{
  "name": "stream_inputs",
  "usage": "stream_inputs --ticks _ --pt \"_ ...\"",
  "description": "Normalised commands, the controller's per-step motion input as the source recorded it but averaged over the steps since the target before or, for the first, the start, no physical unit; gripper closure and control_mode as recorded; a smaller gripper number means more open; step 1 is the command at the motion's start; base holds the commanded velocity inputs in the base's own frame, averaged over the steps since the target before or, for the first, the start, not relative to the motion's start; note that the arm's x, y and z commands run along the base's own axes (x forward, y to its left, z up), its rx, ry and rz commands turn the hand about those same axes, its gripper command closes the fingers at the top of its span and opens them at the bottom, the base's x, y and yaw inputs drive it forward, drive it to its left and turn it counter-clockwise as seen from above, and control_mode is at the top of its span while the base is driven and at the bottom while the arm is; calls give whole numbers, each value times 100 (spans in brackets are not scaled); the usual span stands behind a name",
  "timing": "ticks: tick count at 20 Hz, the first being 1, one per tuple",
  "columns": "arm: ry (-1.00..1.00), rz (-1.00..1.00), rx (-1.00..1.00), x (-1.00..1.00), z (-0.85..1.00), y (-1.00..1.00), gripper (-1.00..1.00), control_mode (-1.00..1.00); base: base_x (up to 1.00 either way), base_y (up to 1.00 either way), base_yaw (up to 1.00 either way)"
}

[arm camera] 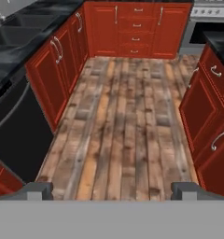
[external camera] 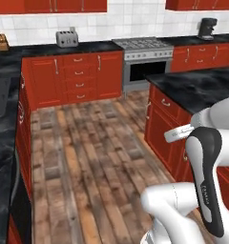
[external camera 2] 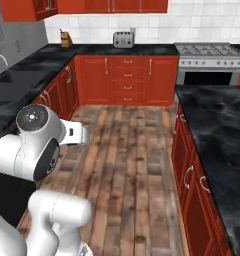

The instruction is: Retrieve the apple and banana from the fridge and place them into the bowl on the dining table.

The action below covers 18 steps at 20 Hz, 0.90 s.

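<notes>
My gripper (arm camera: 112,189) is open, its two dark fingertips (arm camera: 39,189) spread wide with nothing between them. It hangs above the wooden floor (arm camera: 128,116) of the aisle and looks down it. The dining table (external camera: 202,86) with its black veined marble top and red panelled base stands along the right side, also seen as the dining table (external camera 2: 217,130), and its base (arm camera: 207,116) shows in the hand view. No object rests on the visible part of its top. The apple, banana, bowl and fridge are out of view.
Red wall counters (external camera: 78,71) with black tops line the left and far sides. A toaster (external camera: 67,38), knife block (external camera: 2,42), stove (external camera: 142,45) and coffee machine (external camera: 207,27) stand at the back. A black dishwasher front (arm camera: 16,135) is at the left.
</notes>
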Motion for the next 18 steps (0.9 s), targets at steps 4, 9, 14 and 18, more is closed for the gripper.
stream_inputs --ticks 4,9,14,18 --pt "0 0 0 0 0 0 -100 100 100 -9 0" --pt "0 0 0 0 0 0 -100 100 100 -17 0" --pt "0 0 0 0 0 0 -100 100 100 -23 0" --pt "0 0 0 0 0 0 -100 100 100 -27 0"
